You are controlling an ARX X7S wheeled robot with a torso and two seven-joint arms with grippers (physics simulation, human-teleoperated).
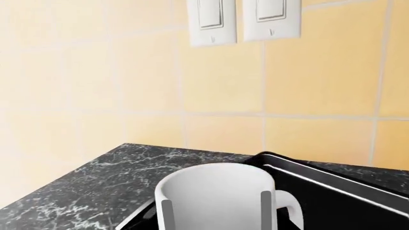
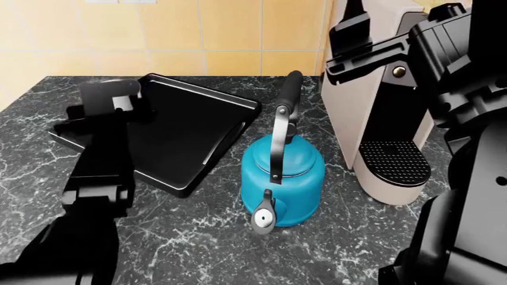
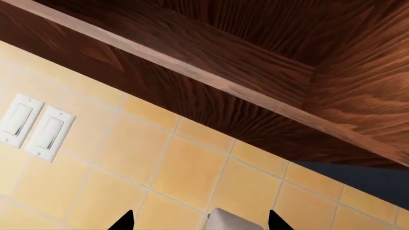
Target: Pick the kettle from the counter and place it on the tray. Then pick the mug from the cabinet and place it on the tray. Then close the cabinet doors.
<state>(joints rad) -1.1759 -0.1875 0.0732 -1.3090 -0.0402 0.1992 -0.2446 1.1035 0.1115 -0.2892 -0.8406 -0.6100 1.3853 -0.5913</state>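
The blue kettle [image 2: 281, 172] stands on the dark marble counter [image 2: 348, 243], just right of the black tray [image 2: 190, 127], its spout toward me. In the left wrist view the white mug [image 1: 217, 184] sits between my left gripper's [image 1: 217, 213] grey finger pads [image 1: 167, 214], which press its sides; the mug hangs over the tray's end rim [image 1: 307, 170]. In the head view my left arm [image 2: 99, 154] covers the tray's left end and hides the mug. My right gripper [image 3: 199, 223] is raised by the wall, open, its black tips wide apart with nothing held.
A tall beige coffee machine [image 2: 380, 119] stands right of the kettle, with my right arm [image 2: 452, 71] over it. Yellow wall tiles carry two white light switches [image 1: 243, 19]. A dark wooden cabinet underside [image 3: 255, 62] is above the right gripper.
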